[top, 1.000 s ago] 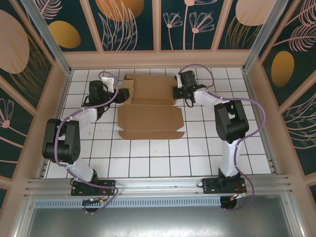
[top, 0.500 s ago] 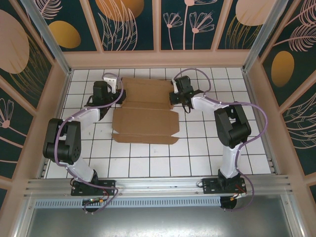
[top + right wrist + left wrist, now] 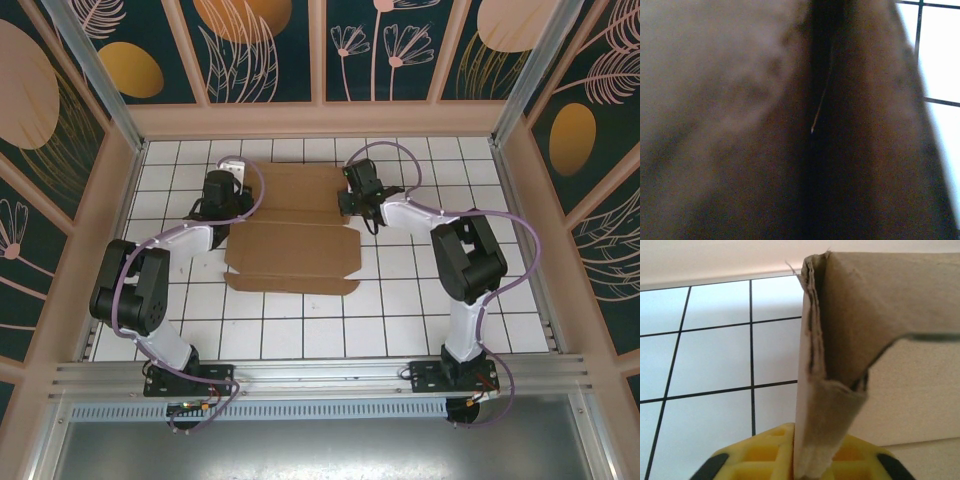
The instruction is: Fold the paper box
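- Brown corrugated-cardboard paper box [image 3: 295, 245] lies on far half of white gridded table [image 3: 300, 320]; far half a tray with raised walls, lid and near flap unfolded
- Black left gripper [image 3: 236, 198], table's far left; yellow jaws pinched narrow on box's left side flap, flap raised and creased
- Black right gripper [image 3: 352, 195], table's far right; jaws closed at box edge; whether cardboard is pinched, cannot tell
- Judged early; tucks and lid left
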### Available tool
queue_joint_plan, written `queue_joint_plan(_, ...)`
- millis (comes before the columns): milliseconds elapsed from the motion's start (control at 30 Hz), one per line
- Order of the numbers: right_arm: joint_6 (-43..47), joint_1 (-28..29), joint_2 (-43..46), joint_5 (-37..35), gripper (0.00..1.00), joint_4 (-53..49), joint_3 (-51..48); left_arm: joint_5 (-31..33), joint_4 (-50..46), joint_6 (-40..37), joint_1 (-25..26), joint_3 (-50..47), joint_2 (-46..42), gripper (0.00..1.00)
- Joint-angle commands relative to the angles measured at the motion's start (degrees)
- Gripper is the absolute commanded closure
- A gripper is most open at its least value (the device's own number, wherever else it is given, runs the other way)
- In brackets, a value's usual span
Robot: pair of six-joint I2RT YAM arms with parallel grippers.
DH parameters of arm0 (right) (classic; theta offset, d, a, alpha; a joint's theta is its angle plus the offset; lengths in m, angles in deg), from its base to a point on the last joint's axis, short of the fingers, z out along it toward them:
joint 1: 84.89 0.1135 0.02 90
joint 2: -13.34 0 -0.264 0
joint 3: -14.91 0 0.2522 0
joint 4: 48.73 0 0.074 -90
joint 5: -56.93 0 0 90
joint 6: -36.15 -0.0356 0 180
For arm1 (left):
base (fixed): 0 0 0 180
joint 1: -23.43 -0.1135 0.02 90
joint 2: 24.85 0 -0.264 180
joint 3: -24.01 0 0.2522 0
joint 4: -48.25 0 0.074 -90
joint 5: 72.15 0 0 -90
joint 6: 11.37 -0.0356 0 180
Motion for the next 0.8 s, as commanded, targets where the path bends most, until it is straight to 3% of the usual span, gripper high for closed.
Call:
queue_joint_plan(0,-4.8,1.3,0.7,-7.5,1.00,-7.0,-0.2,9.1,1.9,0.9,0.0,-0.6,-0.8,0.92)
queue_joint_plan(133,-8.5,2.9,0.4,-13.4,1.00,-7.2,0.5,12.3,4.2,1.5,1.2,-2.1,-0.9,0.99)
queue_joint_plan(267,-10.0,3.7,0.8,-17.4,1.00,-5.4,-0.6,11.6,5.5,2.5,1.5,-3.1,-1.5,0.97)
queue_joint_plan(533,-5.1,1.3,3.2,-16.2,0.97,3.2,-6.5,4.4,5.8,11.1,1.5,-5.6,-3.1,0.54)
queue_joint_plan(767,1.0,-1.7,5.3,-9.5,0.86,8.8,-9.8,-1.0,7.6,17.8,1.5,-9.6,-9.0,0.42)
